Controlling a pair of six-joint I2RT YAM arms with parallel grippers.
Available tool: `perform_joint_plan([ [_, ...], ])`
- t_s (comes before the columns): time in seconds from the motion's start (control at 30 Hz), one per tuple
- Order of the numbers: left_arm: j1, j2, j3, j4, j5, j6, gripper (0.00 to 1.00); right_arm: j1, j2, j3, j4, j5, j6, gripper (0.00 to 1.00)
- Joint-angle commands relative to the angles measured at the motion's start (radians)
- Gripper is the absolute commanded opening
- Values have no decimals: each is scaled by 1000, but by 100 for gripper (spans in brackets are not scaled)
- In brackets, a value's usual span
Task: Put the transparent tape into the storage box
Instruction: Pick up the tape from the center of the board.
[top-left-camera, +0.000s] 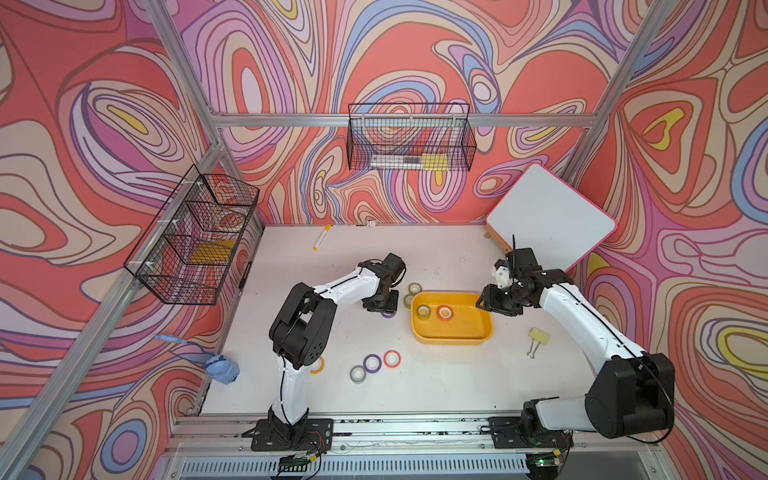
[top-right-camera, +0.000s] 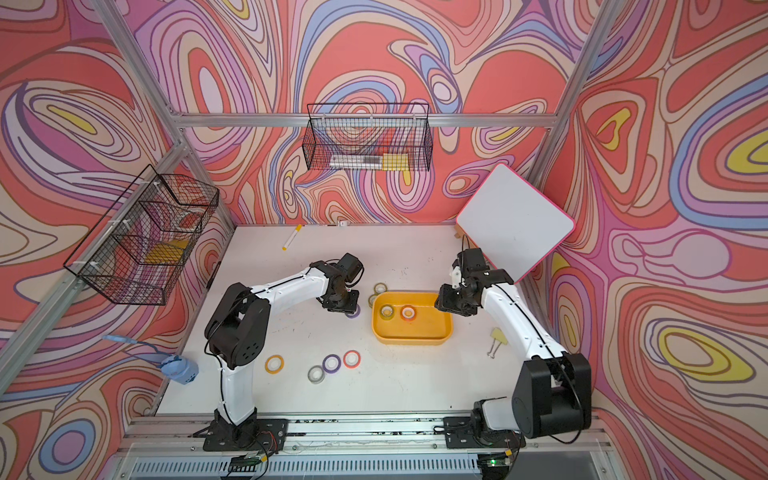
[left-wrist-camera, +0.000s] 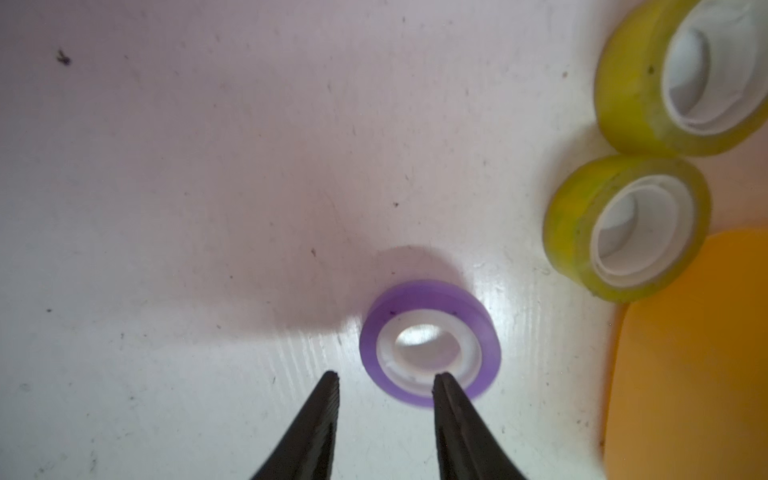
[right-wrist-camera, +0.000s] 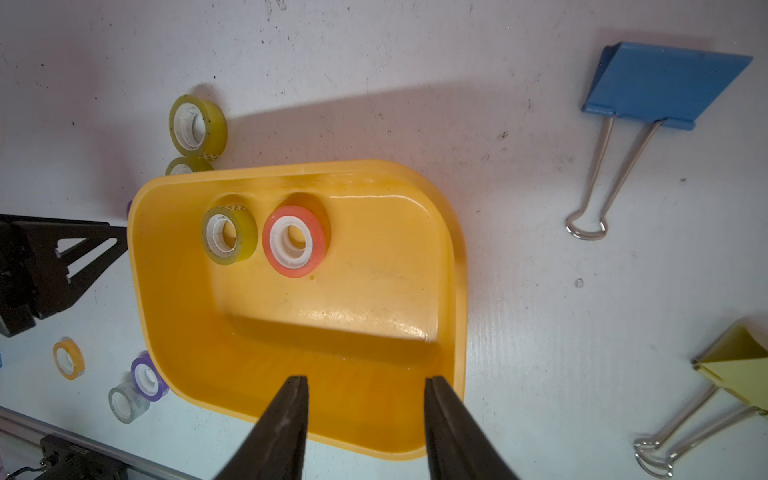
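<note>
White table under me, and I call everything off the storage box, the yellow-orange tub sitting between my two arms. Beyond the box's far right corner, well apart, the whiteboard leans against the wall. My right gripper hovers over the box's right end, fingers spread a moderate way apart, nothing between them, nothing held. My left gripper is down by the box's left end, fingers parted about the same, gripping nothing; one fingertip lines up over the white core of the purple roll, which lies flat just off the box's left side, and I cannot tell whether that tip touches it. Off the box's right end, the blue binder clip and the yellow binder clip lie on the table, apart from it. Now the transparent tape: the boxed transparent roll already sits inside, at the far left of the floor, just beside the red roll. Outside, the nearer transparent roll is right against the box's far left corner, and the farther transparent roll lies just beyond it. In front of the box's left end, well apart, a small cluster: red-rimmed roll, second purple roll, grey clear roll, and an orange roll farther left.
</note>
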Motion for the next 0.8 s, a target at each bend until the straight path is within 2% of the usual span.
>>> perform_joint_plan([
  [0.0,7,11,9,28,4,-13,43,2,-10,14,-12,12,1,47],
  [0.63,12,107,51,-43,-21,-5,31,2,-9,19,-21,16,-3,47],
  [0.77,12,111,50,-68,-28,-6,31,2,-12,19,-26,21,-7,46],
])
